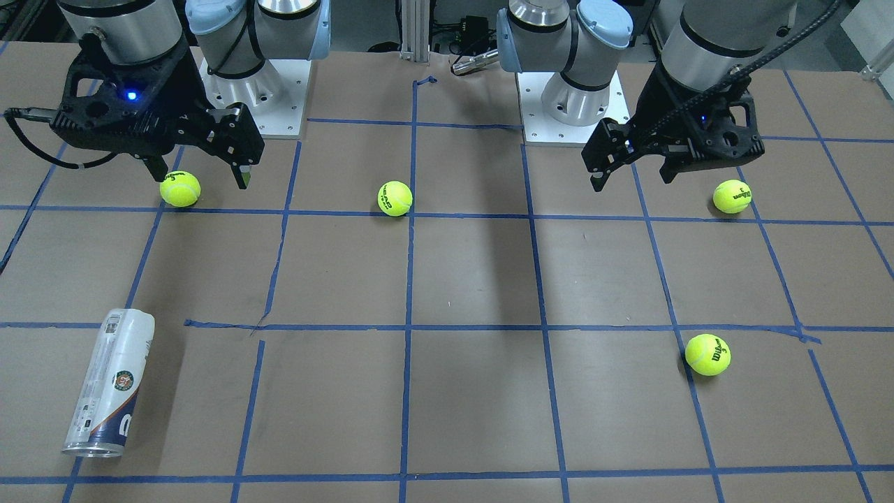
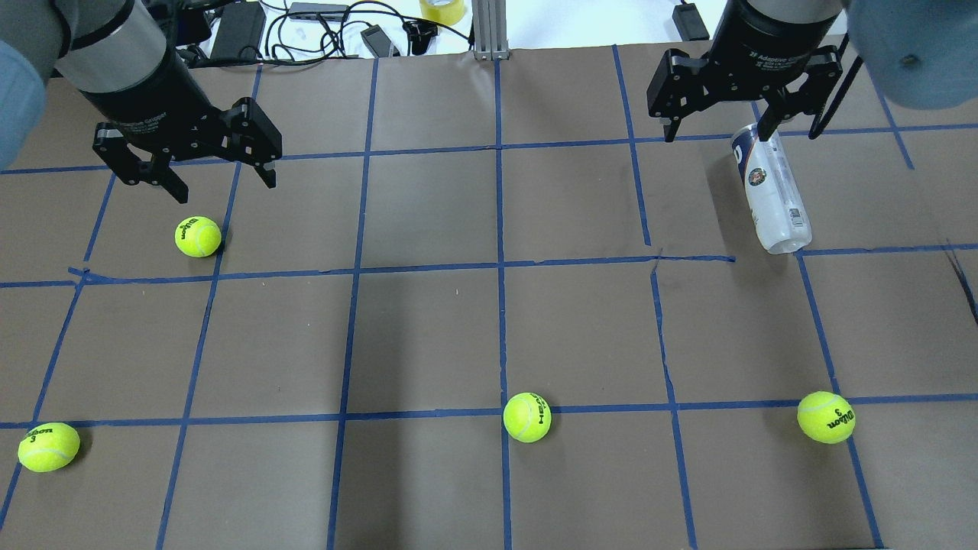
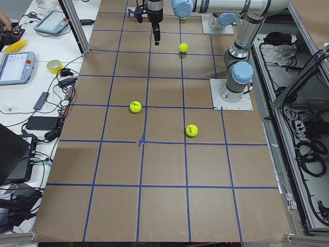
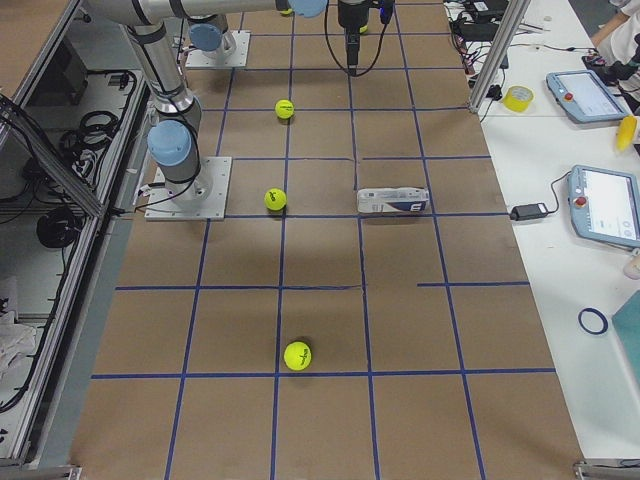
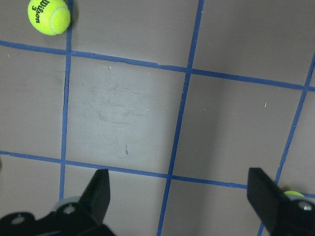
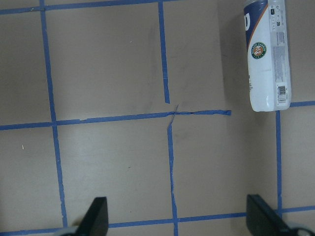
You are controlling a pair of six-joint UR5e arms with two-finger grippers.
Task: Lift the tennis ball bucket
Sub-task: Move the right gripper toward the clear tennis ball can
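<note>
Tennis ball bucket (image 1: 112,384) lies on its side at eight o'clock in the front-facing view, well apart from the spread right gripper (image 1: 200,175); overhead, at two o'clock; right wrist view, at two o'clock; left gripper (image 1: 632,180) spread too; approach seems pending, needing the right gripper to descend astride it.

tennis ball bucket (image 1: 108,384): clear glossy plastic, smooth printed label, shiny rim
tennis balls (image 1: 394,198): fuzzy matt felt
table (image 1: 475,279): matt brown paper, lightly scuffed
tape (image 1: 408,279): blue, matt, wrinkled in places
left gripper (image 1: 632,178), right gripper (image 1: 201,178): matt black casing
</note>
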